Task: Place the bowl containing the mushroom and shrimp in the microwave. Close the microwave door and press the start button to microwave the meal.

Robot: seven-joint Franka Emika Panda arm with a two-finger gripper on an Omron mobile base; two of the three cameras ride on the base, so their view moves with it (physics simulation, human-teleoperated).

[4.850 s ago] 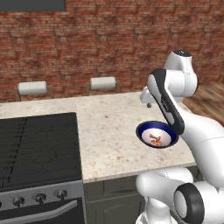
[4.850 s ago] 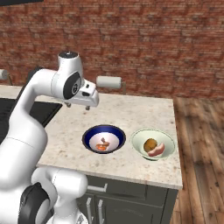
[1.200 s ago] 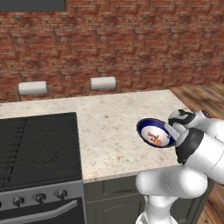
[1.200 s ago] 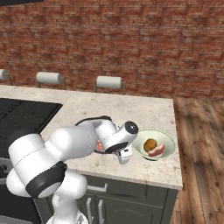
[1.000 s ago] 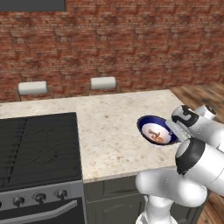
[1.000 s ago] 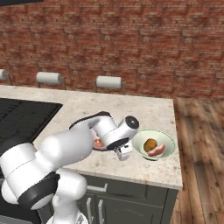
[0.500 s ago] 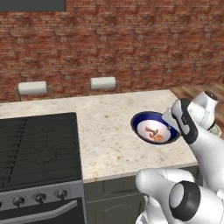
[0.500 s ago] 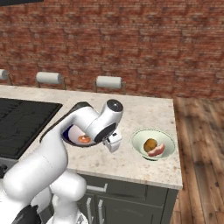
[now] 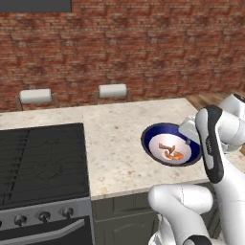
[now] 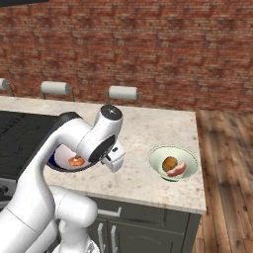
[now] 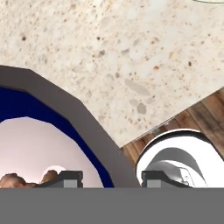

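Two fingers (image 11: pixel 70 177) astride one bowl (image 9: pixel 158 139) rim

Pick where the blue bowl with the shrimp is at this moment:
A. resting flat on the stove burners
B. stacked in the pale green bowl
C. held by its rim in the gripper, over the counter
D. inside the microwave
C: the gripper straddles the rim of the bowl, one fingertip inside and one outside, above the counter.

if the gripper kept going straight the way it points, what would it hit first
Probably the counter: the gripper, shut on the bowl rim, looks down at it, though depth is unclear.
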